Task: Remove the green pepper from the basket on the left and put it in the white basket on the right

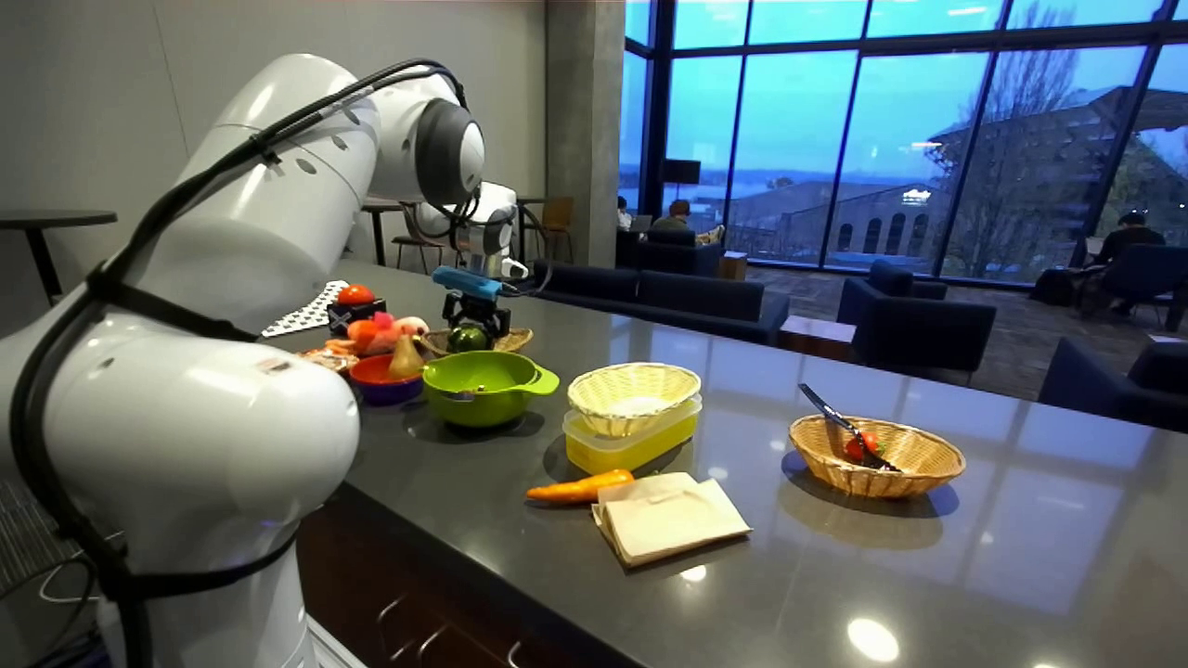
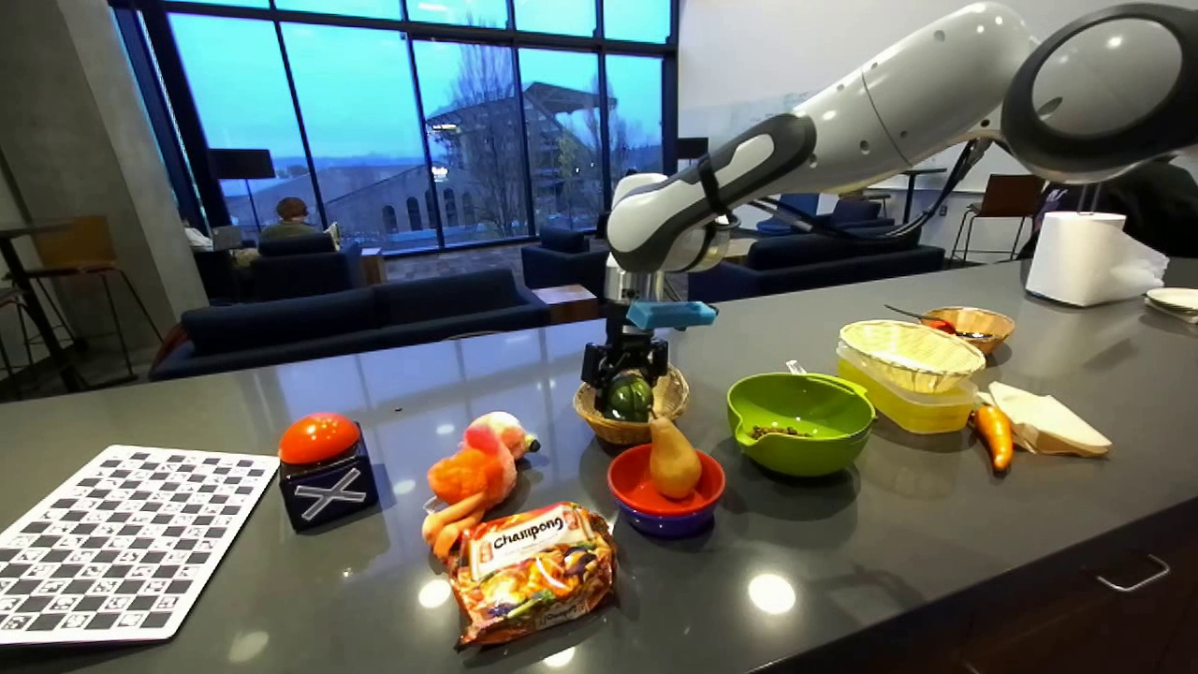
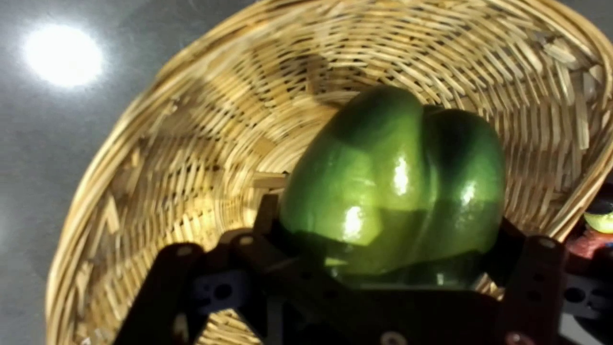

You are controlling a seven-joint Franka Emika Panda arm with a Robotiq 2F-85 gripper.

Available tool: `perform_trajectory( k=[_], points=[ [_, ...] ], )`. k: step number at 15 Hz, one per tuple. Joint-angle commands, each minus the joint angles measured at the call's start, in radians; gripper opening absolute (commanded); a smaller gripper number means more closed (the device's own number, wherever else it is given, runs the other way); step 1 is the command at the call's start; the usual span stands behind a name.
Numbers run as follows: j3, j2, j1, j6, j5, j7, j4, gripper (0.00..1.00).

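The wrist view has the gripper closed around the green pepper, a finger against either flank, with the pepper in the brown basket; whether it rests on the bottom or hangs just clear cannot be told. The hold looks even, but the pepper's skin is glossy and rounded, so the lift should go firmly and straight up, well above the rim, before any sideways travel. In both exterior views the brown basket stands near the green bowl, a marker for the route; the pear, upright in a red bowl beside the green bowl, calls for height. The white basket lies past the green bowl, opposite the brown basket, on top of a yellow container. It looks light and may tip, so the pepper is best centred over it, lowered nearly to the bottom and released gently.
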Motion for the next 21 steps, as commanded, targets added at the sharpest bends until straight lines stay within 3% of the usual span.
perform_trajectory(
  k=[1,11,21],
  points=[
    [-0.021,-0.096,0.021,-0.021,-0.001,0.065,-0.065,0.69],
    [-0.051,-0.320,0.078,-0.120,-0.039,0.358,-0.187,0.69],
    [-0.039,-0.533,0.036,-0.094,-0.019,0.596,-0.398,0.69]
  ],
)
